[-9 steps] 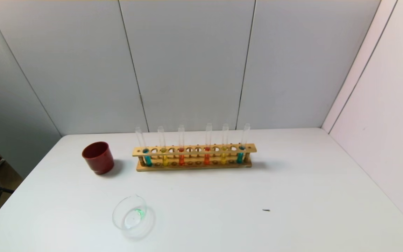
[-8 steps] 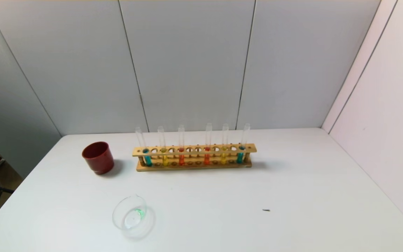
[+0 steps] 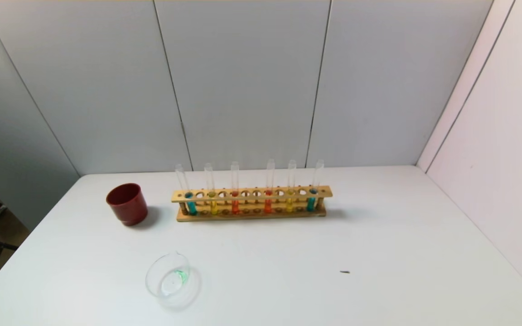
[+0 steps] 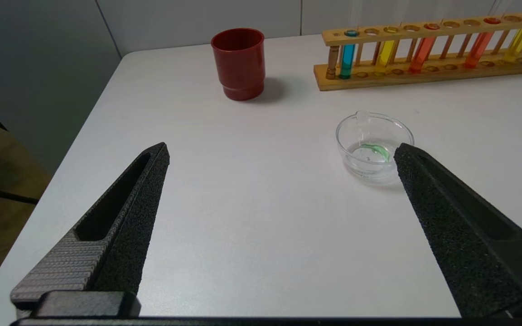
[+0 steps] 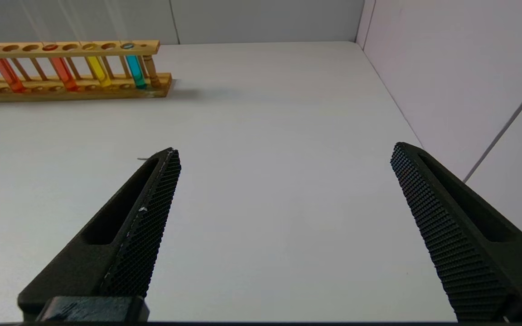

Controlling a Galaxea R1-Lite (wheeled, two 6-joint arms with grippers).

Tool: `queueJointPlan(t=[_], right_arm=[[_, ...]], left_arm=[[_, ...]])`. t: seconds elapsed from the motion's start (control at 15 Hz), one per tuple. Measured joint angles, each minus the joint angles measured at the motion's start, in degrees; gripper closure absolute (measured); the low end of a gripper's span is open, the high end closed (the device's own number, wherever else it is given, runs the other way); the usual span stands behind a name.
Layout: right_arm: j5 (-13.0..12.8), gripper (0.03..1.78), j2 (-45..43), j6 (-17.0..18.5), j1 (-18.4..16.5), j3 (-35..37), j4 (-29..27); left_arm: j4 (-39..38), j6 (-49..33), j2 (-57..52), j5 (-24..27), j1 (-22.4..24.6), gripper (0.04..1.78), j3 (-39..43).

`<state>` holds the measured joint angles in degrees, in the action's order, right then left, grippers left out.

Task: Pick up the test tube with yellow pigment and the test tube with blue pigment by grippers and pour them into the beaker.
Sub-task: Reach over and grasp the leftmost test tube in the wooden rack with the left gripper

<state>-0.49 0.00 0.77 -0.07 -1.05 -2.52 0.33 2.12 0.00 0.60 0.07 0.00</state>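
While both arms hung back at the near edge of the table (image 3: 379, 235), out of the head view, the scene stood thus, left to right:

Cup: a dark red cup (image 3: 127, 203) stood upright at the far left, just left of the rack.

Left gripper: the left gripper (image 4: 279, 151) hovered low over the near left of the table, jaws spread wide and holding nothing, pointed across the table toward the rack.

Beaker: the beaker (image 3: 168, 280) sat nearer than the cup, upright, with a green trace at its bottom; in the left wrist view the beaker (image 4: 374, 147) lay just beyond one finger's tip, not between the jaws.

Rack: a wooden rack (image 3: 252, 204) stood across the middle at the far side, with six tubes upright in it.

Blue tube: the blue tube (image 3: 190, 204) stood at the rack's left end, well apart from both grippers.

Yellow tube: the yellow tube (image 3: 213, 205) stood next to the blue one; a second yellow tube (image 3: 289, 203) stood second from the right end.

Other tubes: two orange-red tubes (image 3: 235, 204) stood in the middle, and a teal tube (image 3: 311, 202) at the right end.

Right gripper: the right gripper (image 5: 283, 151) hovered over the near right of the table, jaws wide apart and empty, bare tabletop between them, the rack's right end well beyond.
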Motion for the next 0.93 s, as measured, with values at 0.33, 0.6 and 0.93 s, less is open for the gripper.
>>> queueJointPlan(t=[0.33, 0.6, 0.93], right_arm=[[0.0, 0.11, 0.0, 0.0, 0.0, 0.0, 0.0], [0.0, 0.11, 0.0, 0.0, 0.0, 0.0, 0.0], [0.0, 0.11, 0.0, 0.0, 0.0, 0.0, 0.0]], left_arm=[[2.7, 1.3, 1.1, 1.5, -0.1, 0.07, -2.6], [2.9, 0.4, 10.8, 4.7, -0.2, 0.07, -10.7], [-6.7, -1.3, 31.9, 7.9, -0.4, 0.07, -20.1]])
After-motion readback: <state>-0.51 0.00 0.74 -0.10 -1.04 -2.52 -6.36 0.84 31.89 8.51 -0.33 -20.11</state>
